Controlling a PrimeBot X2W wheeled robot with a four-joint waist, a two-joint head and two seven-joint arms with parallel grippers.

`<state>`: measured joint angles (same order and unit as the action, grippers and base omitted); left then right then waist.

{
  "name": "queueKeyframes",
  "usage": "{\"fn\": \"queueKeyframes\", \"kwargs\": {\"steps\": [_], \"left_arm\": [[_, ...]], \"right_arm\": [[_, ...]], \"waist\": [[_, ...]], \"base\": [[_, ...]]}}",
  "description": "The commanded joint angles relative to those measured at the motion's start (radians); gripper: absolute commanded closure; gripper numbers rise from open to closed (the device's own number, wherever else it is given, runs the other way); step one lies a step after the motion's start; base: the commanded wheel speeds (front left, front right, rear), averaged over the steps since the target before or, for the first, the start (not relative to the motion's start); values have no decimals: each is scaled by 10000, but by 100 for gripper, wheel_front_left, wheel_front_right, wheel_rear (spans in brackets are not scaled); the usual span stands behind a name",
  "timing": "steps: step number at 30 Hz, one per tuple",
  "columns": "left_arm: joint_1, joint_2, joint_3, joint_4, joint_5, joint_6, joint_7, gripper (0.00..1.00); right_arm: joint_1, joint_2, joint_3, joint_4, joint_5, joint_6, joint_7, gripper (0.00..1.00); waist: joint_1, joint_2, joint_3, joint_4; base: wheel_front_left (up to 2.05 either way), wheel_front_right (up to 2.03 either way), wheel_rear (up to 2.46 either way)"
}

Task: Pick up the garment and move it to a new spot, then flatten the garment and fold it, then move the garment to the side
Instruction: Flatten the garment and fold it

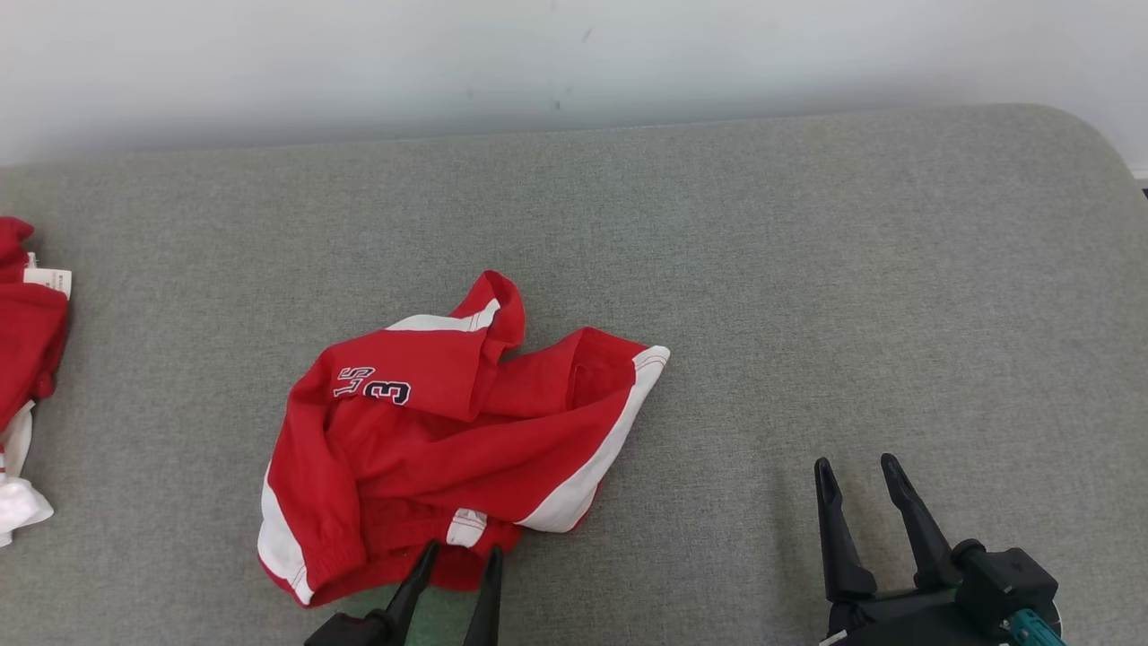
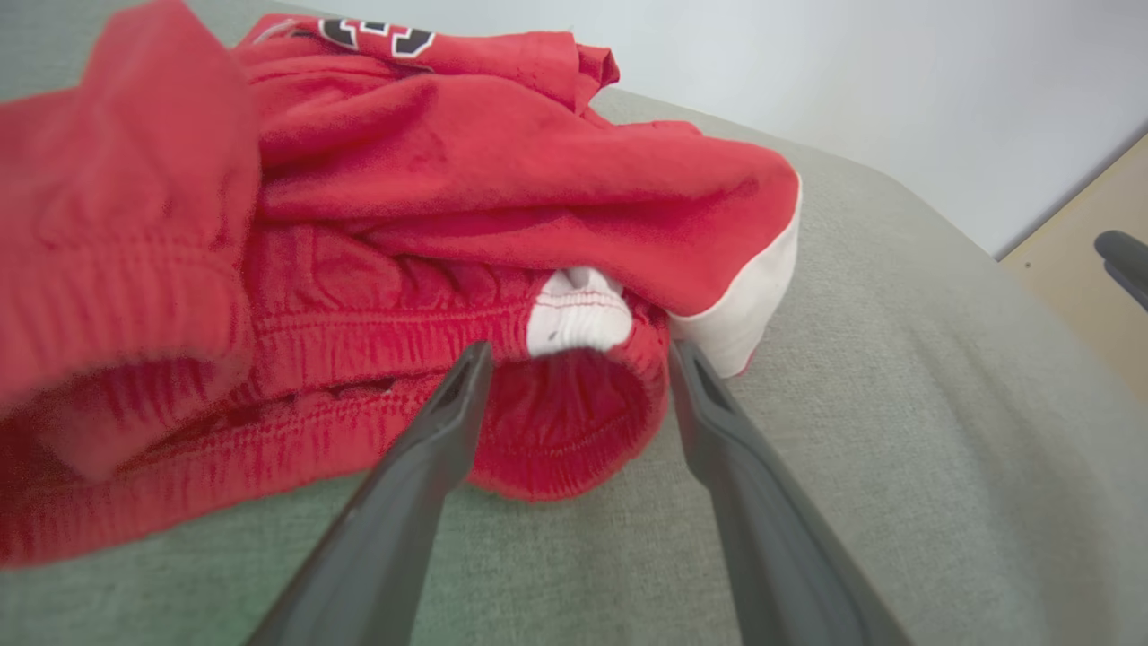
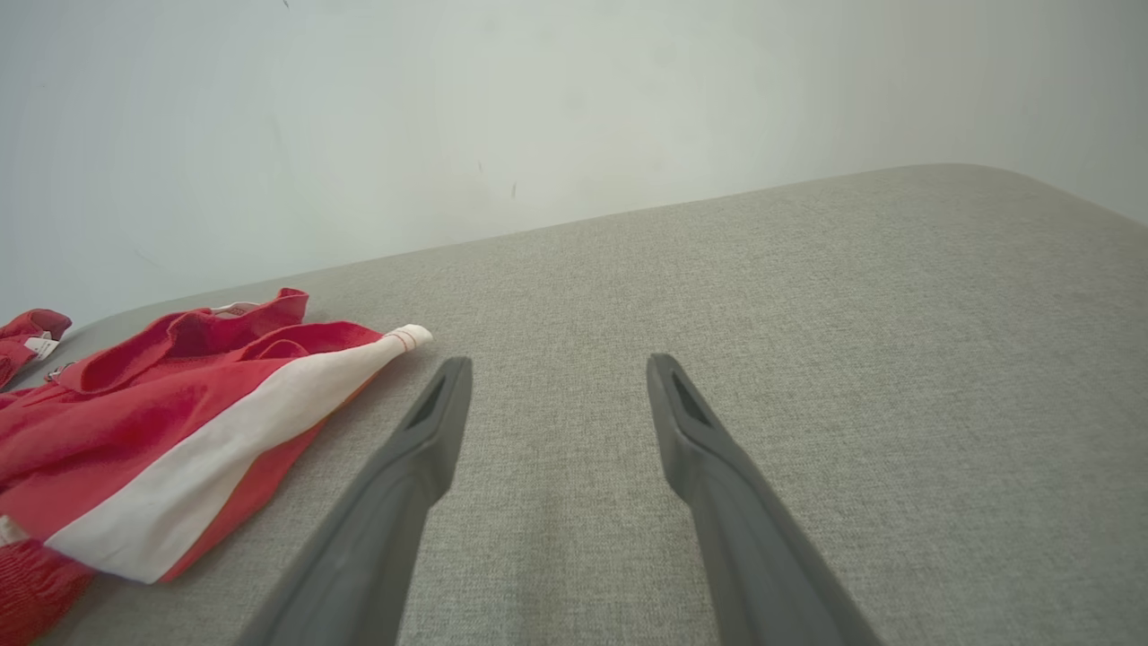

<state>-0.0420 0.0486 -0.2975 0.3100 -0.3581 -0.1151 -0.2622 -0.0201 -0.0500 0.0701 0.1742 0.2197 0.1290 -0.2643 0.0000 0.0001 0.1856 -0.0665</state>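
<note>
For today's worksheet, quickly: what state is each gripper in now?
Left gripper: open, tips at the red garment, gripping nothing.
Right gripper: open, empty, above the grey surface.

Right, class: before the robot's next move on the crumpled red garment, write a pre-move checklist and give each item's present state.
1. Left end effector open: ok.
2. Right end effector open, apart from the garment: ok.
3. The garment lies flat: not ok, crumpled with overlapping folds.
4. Waistband lies between the left fingers: ok.
5. Bare cushion beside the garment for spreading: ok.
6. Second red garment apart, at the left edge: ok.
</note>
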Motion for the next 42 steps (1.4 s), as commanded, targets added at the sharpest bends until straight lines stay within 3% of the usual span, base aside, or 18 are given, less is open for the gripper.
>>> {"fn": "queueKeyframes", "kwargs": {"steps": [1, 2, 3, 4, 5, 6, 14, 23, 31, 42], "left_arm": [[-168, 31, -59, 51, -28, -44, -12, 0], [-232, 31, -68, 150, -204, -47, -12, 0], [-265, 35, -57, 263, -431, -44, -12, 37], [-302, 35, -87, 442, -494, -41, -12, 54], [-399, 30, -101, 607, -468, 14, -12, 89], [-484, 29, -83, 800, -525, 81, -12, 100], [-442, 33, -32, 1080, -611, 35, -12, 100], [-66, 298, 1000, -304, -369, -7, -12, 100], [1043, 858, 546, -1205, -476, -70, 572, 100], [2013, 963, 353, -353, -428, 228, 623, 100]], "right_arm": [[-26, -8, 22, 5, -86, 35, -32, 0], [-33, -9, 27, 15, -95, 35, -32, 0], [-34, -9, 29, 15, -93, 35, -32, 0], [-33, -8, 46, 27, -91, 35, -30, 0], [-21, -8, 57, 34, -94, 35, -32, 0], [-13, -9, 60, 29, -93, 35, -31, 0], [167, -8, 66, 33, -31, 35, -31, 0], [459, -9, -14, 81, 66, 35, -31, 0], [407, -11, 121, 198, 174, 35, -31, 0], [461, -9, 69, 428, 50, 35, -31, 0]], "waist": [[0, -1, -6, -27], [0, -1, -20, -37], [0, -1, -37, -47], [0, -1, -68, -63], [0, -1, -93, -72], [0, -1, -120, -75], [0, -1, -311, -100], [0, -1, -596, 450], [0, -1, -790, 1048], [0, -1, -822, 1533]], "base": [[0, 0, 0], [0, 0, 0], [0, 0, 0], [0, 0, 0], [0, 0, 0], [0, 0, 0], [0, 0, 0], [0, 0, 0], [0, 0, 0], [0, 0, 0]]}}
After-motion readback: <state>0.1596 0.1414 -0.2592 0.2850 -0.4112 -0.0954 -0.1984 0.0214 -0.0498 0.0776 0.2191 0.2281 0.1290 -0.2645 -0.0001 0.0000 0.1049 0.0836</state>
